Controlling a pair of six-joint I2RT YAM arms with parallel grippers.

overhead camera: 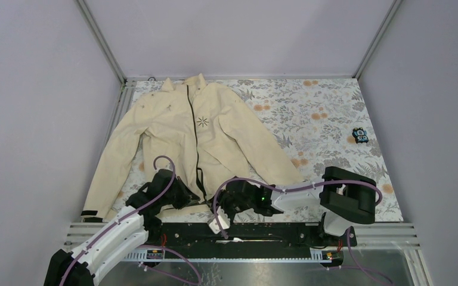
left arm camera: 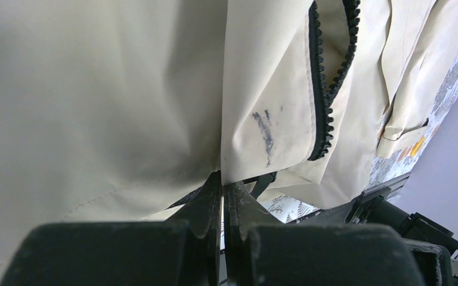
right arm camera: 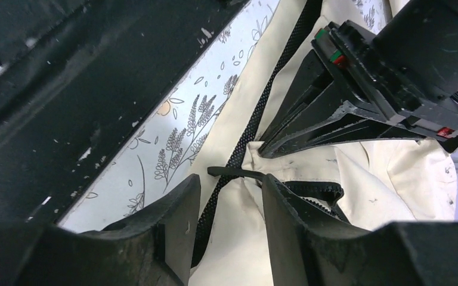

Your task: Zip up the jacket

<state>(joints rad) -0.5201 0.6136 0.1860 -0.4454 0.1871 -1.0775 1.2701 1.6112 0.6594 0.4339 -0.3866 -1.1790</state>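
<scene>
Nearest me, the left gripper (left arm camera: 222,186) has its jaws clenched on the hem of the jacket (left arm camera: 95,89), just beside the foot of the dark zipper (left arm camera: 328,107). The right gripper (right arm camera: 229,187) has its jaws released, straddling the zipper tape and a thin black tab (right arm camera: 234,173). Beyond them, the cream jacket lies flat on the left of the floral counter (overhead camera: 322,113), collar farthest away. A small black object (overhead camera: 359,136) sits well apart on the right.
</scene>
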